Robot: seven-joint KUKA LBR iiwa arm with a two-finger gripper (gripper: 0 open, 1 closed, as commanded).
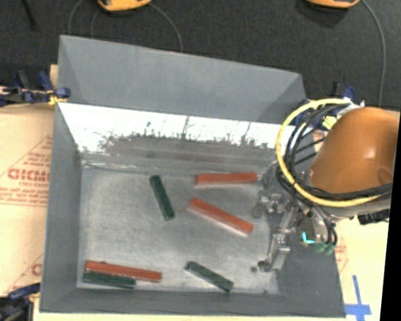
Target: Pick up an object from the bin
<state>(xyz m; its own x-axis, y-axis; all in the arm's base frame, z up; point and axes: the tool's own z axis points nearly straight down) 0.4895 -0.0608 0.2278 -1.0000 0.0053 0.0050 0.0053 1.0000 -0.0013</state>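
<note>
Camera view: my pincer (pixel 268 264) sits by the right wall of the bin (pixel 109 218); open or clenched, I cannot tell; an orange bar (pixel 209 276) lies just left, pointing toward it.

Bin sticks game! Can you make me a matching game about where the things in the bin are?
Things:
1. hand
2. steep green stick
3. orange and green pair

Places:
A. front corner, picture's left
B. picture's right side of the bin
C. just left of the middle orange stick

Pairs: 1-B, 2-C, 3-A
</note>
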